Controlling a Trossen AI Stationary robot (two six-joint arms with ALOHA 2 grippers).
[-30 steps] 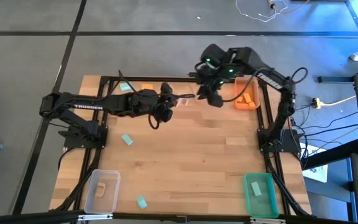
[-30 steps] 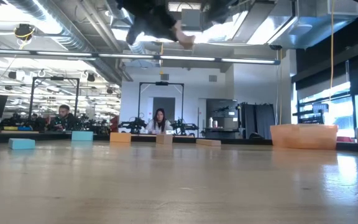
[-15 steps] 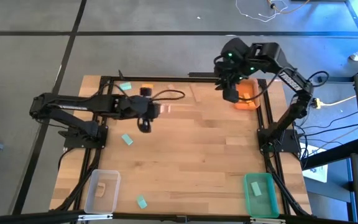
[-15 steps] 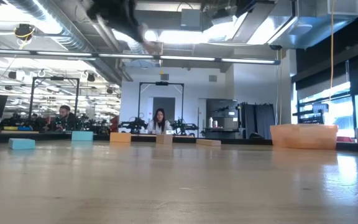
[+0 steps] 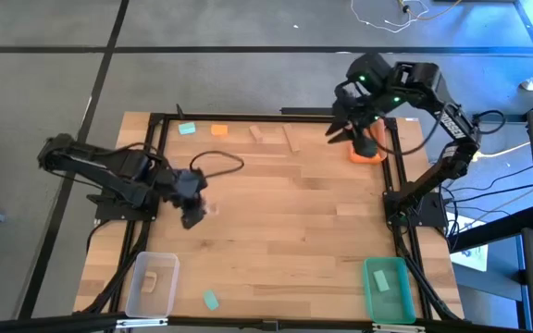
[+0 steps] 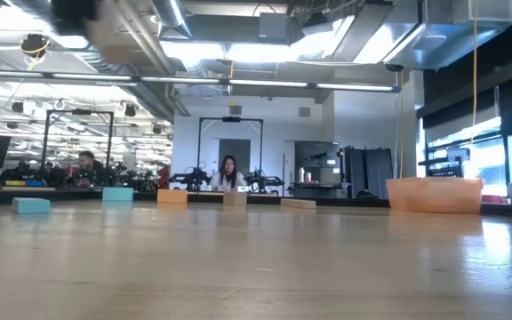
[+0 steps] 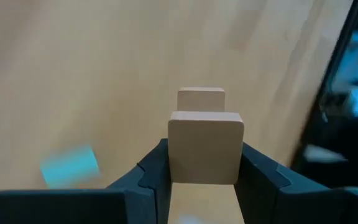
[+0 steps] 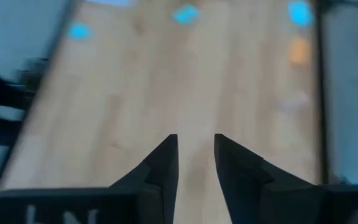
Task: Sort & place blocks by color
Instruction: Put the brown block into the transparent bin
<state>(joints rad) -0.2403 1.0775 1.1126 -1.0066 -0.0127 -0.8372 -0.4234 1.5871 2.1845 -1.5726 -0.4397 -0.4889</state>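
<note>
My left gripper (image 5: 195, 213) hangs over the table's left part, shut on a pale wood block (image 7: 204, 146). A teal block (image 7: 70, 167) lies on the table below it. My right gripper (image 5: 342, 131) hovers at the orange bin's (image 5: 370, 148) left edge, its fingers (image 8: 166, 158) a little apart with nothing between them. Along the far edge lie a teal block (image 5: 186, 129), an orange block (image 5: 218, 130) and two pale blocks (image 5: 256, 133) (image 5: 291, 139). Another teal block (image 5: 211, 300) lies flat near the front edge. My left gripper pinches the pale wood block between its two fingers, by two opposite sides (image 7: 174, 155). The fingers slant down toward the table. The block juts out ahead of the fingertips and is lifted clear of the table.
A clear bin (image 5: 152, 285) with a pale block in it stands at the near left corner and a green bin (image 5: 387, 287) at the near right. A black frame (image 5: 248, 117) runs around the table. People sit in the room behind the table.
My left gripper has drawn back from the table's far middle toward the left and near side, rolling its wrist and keeping the pale block. My right gripper has moved away from it toward the right edge and up, and now hangs at the orange bin.
</note>
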